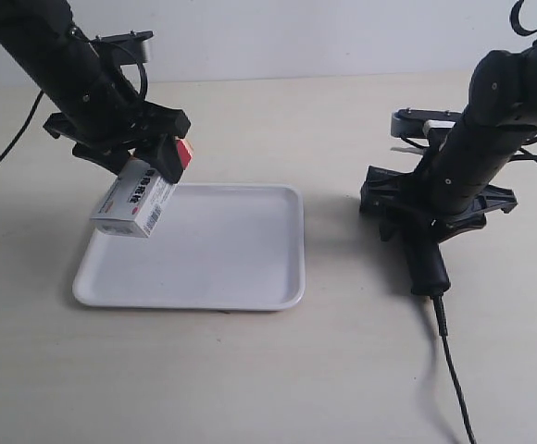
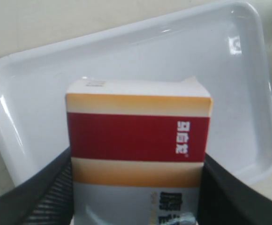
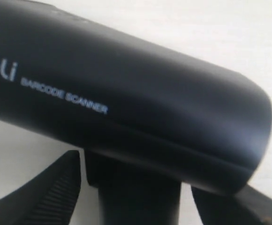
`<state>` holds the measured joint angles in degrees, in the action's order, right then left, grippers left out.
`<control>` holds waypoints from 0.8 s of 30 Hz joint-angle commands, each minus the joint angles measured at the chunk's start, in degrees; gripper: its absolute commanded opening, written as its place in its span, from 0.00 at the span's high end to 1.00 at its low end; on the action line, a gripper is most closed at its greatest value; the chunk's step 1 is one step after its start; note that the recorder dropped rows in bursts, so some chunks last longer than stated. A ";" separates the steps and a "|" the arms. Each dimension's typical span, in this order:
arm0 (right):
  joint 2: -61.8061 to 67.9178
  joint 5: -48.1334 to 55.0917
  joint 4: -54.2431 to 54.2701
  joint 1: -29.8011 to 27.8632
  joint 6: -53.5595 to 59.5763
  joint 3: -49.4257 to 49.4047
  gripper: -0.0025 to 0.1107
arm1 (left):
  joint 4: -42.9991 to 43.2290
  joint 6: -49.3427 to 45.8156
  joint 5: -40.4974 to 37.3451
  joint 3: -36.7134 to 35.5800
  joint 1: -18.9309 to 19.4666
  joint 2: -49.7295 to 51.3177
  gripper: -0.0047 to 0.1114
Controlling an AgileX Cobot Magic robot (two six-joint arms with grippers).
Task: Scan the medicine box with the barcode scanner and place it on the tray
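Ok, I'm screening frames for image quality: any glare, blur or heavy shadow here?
Left wrist view: glare spots on the tray, box print soft at the bottom. Right wrist view: scanner fills the frame, lettering slightly blurred. Exterior view: soft shadows under both arms, otherwise sharp.

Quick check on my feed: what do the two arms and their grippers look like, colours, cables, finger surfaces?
Both arms are matte black, tubular, with black cables looping beside them. Each carries a grey camera module near the wrist. The left gripper and right gripper have flat black fingers with ribbed inner pads.
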<state>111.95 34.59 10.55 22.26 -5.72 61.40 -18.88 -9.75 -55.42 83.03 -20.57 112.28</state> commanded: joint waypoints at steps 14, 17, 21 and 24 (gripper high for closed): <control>-6.03 4.13 -0.13 -0.27 -1.56 0.13 0.31 | -0.30 -0.49 -0.40 0.43 -0.20 -0.66 0.96; -10.95 7.18 -0.13 -0.27 -2.54 0.13 0.31 | 0.06 -0.98 -0.70 0.43 -0.45 -0.66 0.96; -17.90 11.20 -0.25 -0.27 -3.25 0.13 0.31 | 2.61 0.45 0.00 0.43 -3.61 0.49 0.96; -21.91 12.78 0.12 -0.27 -3.36 0.13 0.34 | 5.27 2.34 0.16 0.43 -4.57 2.55 0.96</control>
<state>92.96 46.08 10.55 22.25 -8.78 61.40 -15.51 -8.70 -55.38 83.17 -24.61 113.65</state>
